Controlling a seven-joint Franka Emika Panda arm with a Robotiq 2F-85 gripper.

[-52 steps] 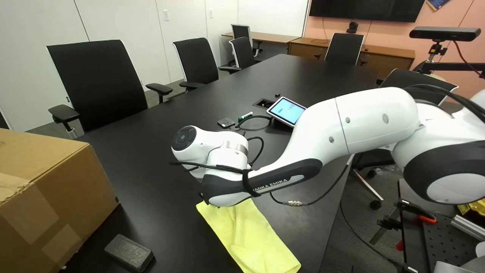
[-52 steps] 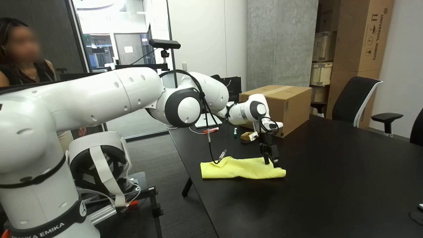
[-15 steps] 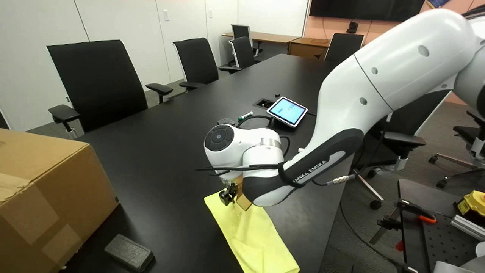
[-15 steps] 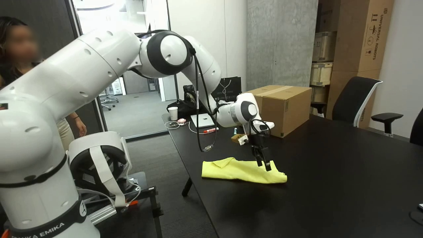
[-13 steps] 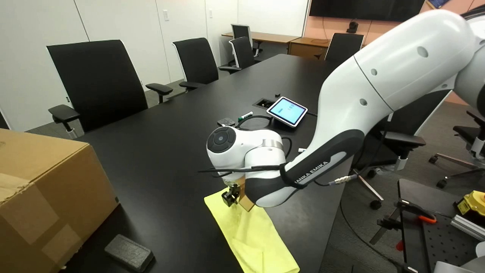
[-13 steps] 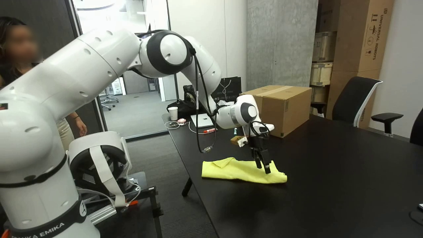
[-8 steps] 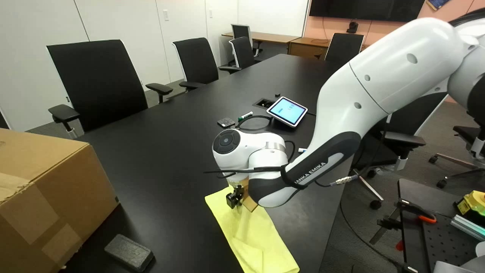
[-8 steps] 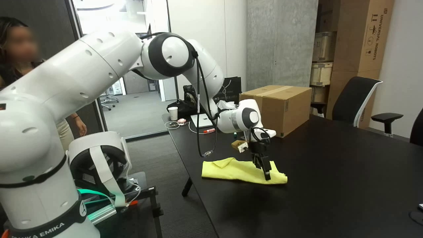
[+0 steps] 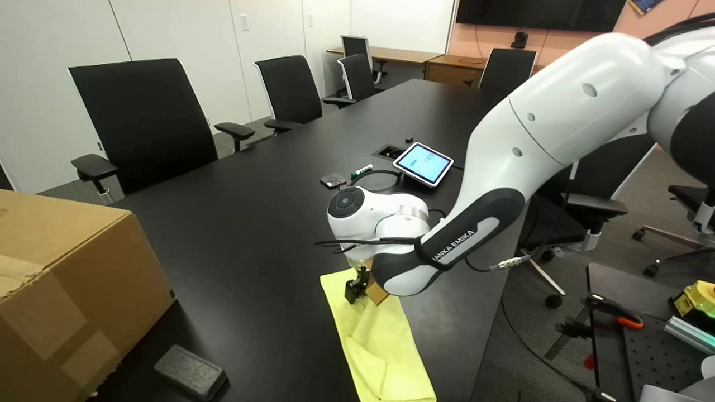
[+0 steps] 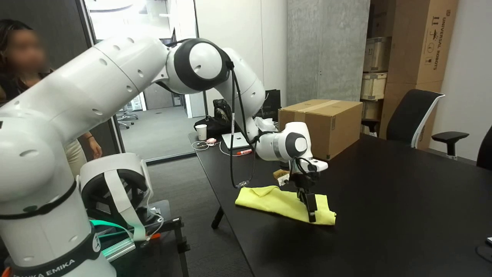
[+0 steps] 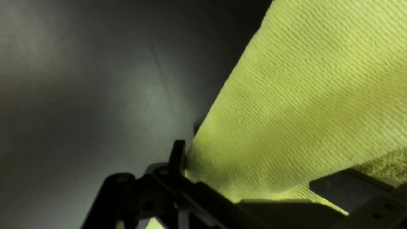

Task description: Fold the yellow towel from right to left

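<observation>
One yellow towel (image 9: 382,341), layered into a strip, fold seemingly well advanced; one tool (image 10: 308,210), jaws spread, low at towel's end; remaining, I'd guess: smoothing

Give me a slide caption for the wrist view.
Yellow towel on a dark tabletop, open end effector along the bottom.

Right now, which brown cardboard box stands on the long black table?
The low box with tape along its top; tall, printed brown boxes stand beyond the table.
</observation>
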